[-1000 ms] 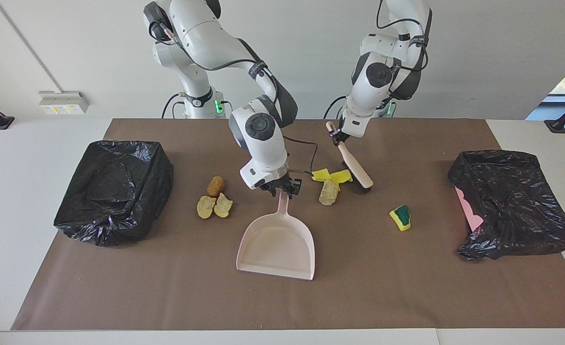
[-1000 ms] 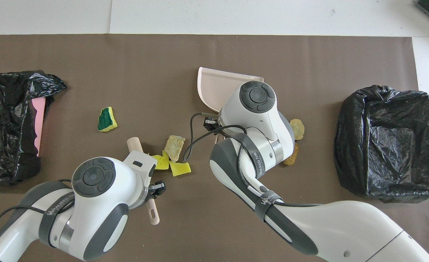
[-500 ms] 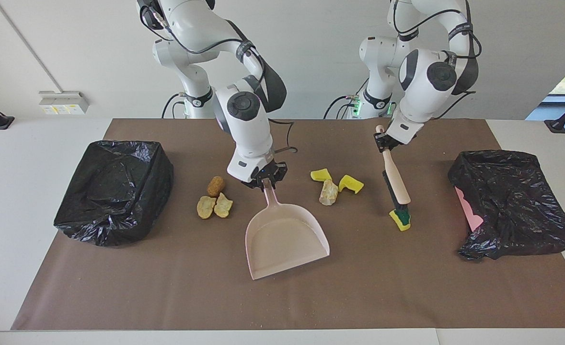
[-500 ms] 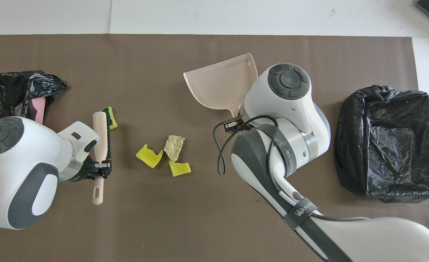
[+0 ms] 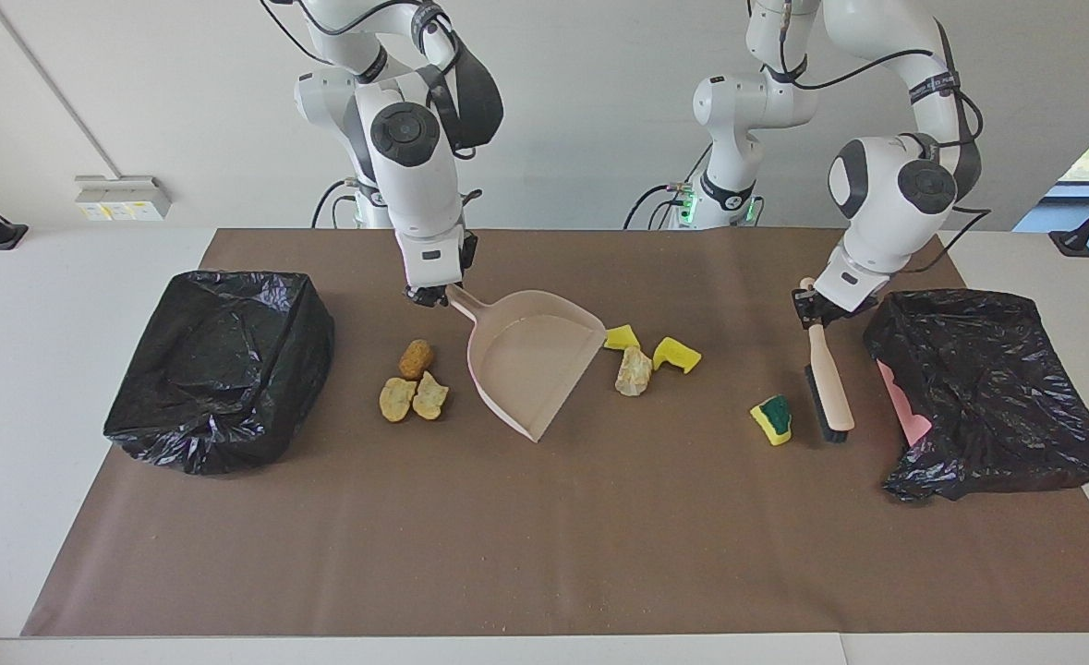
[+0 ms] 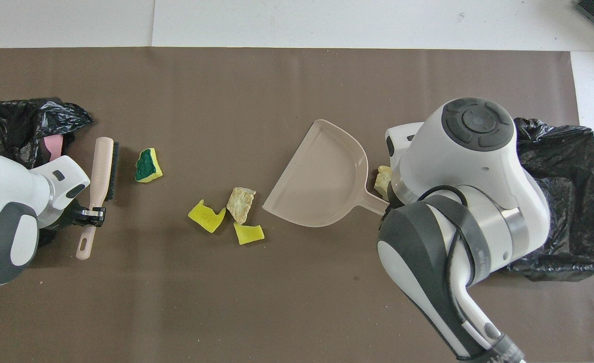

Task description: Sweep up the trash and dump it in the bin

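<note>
1. Facing view: the right pincer [image 5: 430, 294] is clamped on the handle of the pink dustpan [image 5: 530, 360], whose mouth faces the left arm's end of the table, its rim just beside two yellow sponge scraps [image 5: 676, 354] and a pale bread lump [image 5: 634, 371]. The left pincer [image 5: 812, 309] is closed on the brush [image 5: 827, 383], bristles low beside a green-faced sponge scrap [image 5: 772, 418].
2. Three brown lumps [image 5: 413, 385] lie between the dustpan and the black-bagged bin [image 5: 221, 365] at the right arm's end. A second black bag [image 5: 992, 392] sits at the left arm's end, just beside the brush. The brown mat [image 5: 544, 554] lies bare farther from the robots.
3. Overhead view: the left pincer [image 6: 87, 216] grips the brush [image 6: 99, 174] near its handle end; the green-faced scrap [image 6: 148, 165] lies just beside the bristles. The dustpan [image 6: 322, 184] opens toward the yellow scraps [image 6: 207, 217].
4. Half a second earlier the brush head covered the green-faced scrap and the dustpan's mouth faced away from the robots; both have swung since.
</note>
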`<state>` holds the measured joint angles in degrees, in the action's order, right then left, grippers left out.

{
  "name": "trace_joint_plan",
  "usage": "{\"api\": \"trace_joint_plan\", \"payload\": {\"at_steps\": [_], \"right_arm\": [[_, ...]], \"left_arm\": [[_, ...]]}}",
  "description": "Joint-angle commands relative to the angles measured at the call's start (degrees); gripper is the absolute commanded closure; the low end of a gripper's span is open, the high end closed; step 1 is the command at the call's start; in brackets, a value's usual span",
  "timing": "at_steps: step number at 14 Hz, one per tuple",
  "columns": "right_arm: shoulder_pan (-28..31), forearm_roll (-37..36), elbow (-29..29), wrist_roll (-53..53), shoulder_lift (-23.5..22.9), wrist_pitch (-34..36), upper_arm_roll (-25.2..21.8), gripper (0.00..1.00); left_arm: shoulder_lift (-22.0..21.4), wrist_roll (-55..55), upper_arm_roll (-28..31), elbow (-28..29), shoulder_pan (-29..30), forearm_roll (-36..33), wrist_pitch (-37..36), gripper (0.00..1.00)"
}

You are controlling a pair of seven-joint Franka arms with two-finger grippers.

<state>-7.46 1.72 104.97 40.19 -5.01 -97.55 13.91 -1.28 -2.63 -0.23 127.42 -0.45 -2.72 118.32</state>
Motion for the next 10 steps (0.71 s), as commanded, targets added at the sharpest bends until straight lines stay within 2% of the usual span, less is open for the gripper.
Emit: {"api": "trace_joint_plan", "payload": {"at_steps": [1, 2, 4, 7, 10], "right_arm": [[-0.18, -1.97, 10.93, 7.79, 7.19, -3.95, 0.51, 1.0], [-0.62, -3.29, 13.4, 8.15, 8.08, -4.66, 0.6, 1.0], [-2.47, -6.71, 14.39, 8.24, 7.91, -4.93, 0.6, 1.0], [-2.82, -7.08, 16.31, 5.88, 7.74, -7.73, 0.6, 1.0], [-4.75, -6.38, 16.94, -1.58, 6.77, -10.54, 0.68, 1.0]], "left_arm": [[0.66, -1.06, -1.0, 1.67, 0.45, -1.24, 0.34, 1.0], [0.4, -1.15, -1.0, 3.08, 0.02, -1.24, 0.68, 1.0], [0.4, -1.15, -1.18, 3.79, -2.95, -1.15, 0.69, 1.0], [0.13, -1.15, -1.27, 3.97, -8.41, -1.06, 0.87, 1.0], [-0.39, -1.15, -1.27, 4.67, -12.81, -0.62, 0.34, 1.0]]}}
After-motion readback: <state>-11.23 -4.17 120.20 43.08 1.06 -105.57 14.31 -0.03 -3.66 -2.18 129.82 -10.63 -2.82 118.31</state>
